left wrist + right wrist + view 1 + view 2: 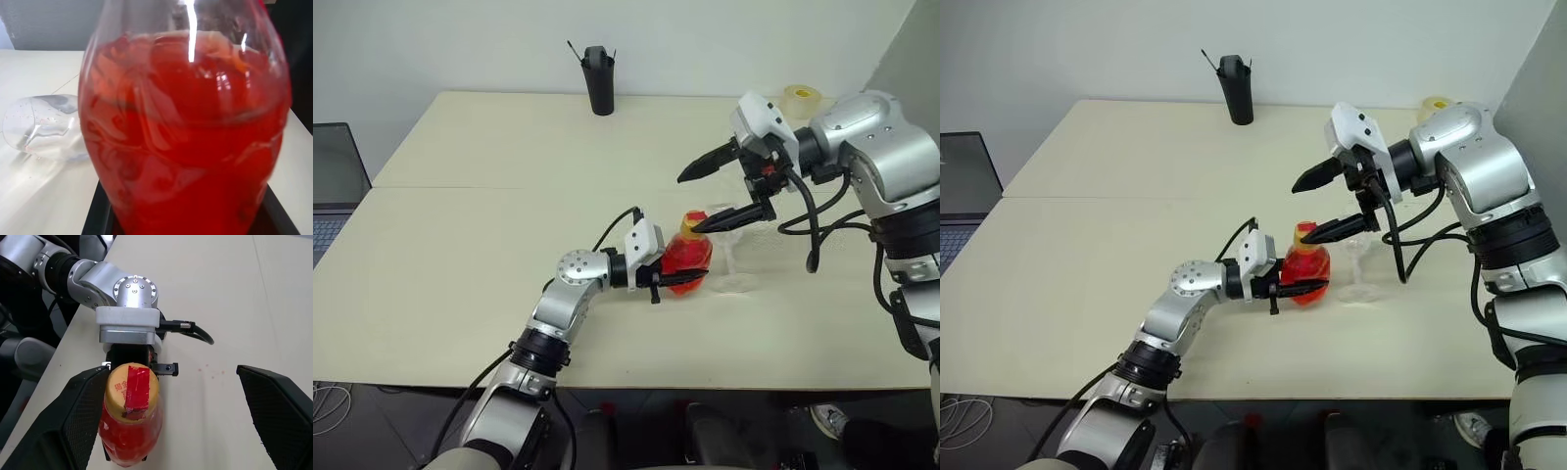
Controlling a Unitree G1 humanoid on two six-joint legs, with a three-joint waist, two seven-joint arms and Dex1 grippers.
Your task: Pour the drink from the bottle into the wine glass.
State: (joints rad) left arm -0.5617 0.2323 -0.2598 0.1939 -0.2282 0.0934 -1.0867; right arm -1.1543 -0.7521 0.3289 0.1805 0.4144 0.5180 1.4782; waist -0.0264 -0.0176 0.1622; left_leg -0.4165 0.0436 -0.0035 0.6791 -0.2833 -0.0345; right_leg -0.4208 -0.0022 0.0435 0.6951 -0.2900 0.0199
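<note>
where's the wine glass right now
In the left eye view the wine glass lies on its side on the table, right of centre, just to the right of the bottle that the left gripper holds.

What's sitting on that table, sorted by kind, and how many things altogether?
Bottle: 1
Wine glass: 1
Black cup: 1
Tape roll: 1
Total: 4
</note>
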